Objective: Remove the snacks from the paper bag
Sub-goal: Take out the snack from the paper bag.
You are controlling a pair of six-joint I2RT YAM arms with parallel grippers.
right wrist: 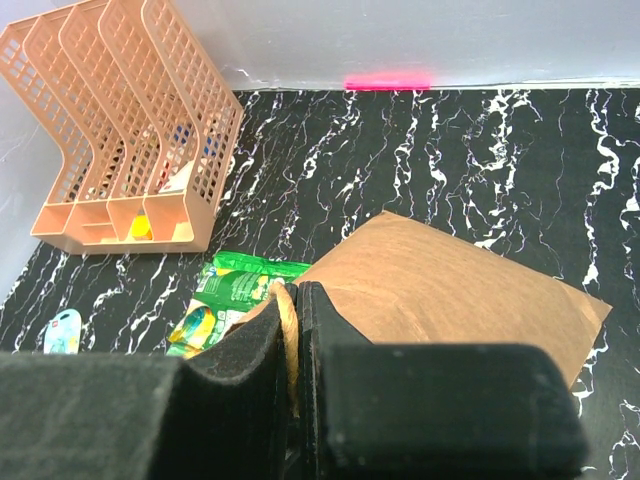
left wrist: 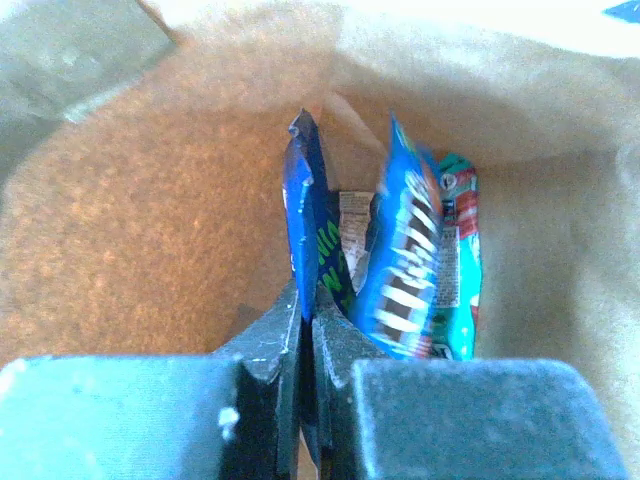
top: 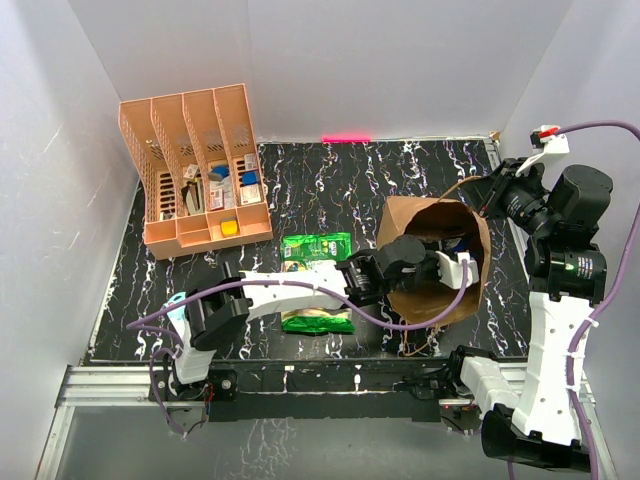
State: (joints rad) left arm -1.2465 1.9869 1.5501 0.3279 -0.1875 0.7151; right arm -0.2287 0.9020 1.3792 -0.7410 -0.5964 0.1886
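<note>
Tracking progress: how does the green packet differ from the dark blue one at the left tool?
The green packet lies flat on the table, outside the paper bag; the dark blue packet stands on edge inside it. The green one is ungripped; the blue one is pinched in the shut left tool. Both are glossy snack packets.

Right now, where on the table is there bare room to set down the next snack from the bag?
Widest bare patch: the marbled table between the orange organiser, the pink tape and the paper bag. A smaller one lies in front of the organiser, left of the green packets. Crowded: around those packets, where the left arm crosses.
</note>
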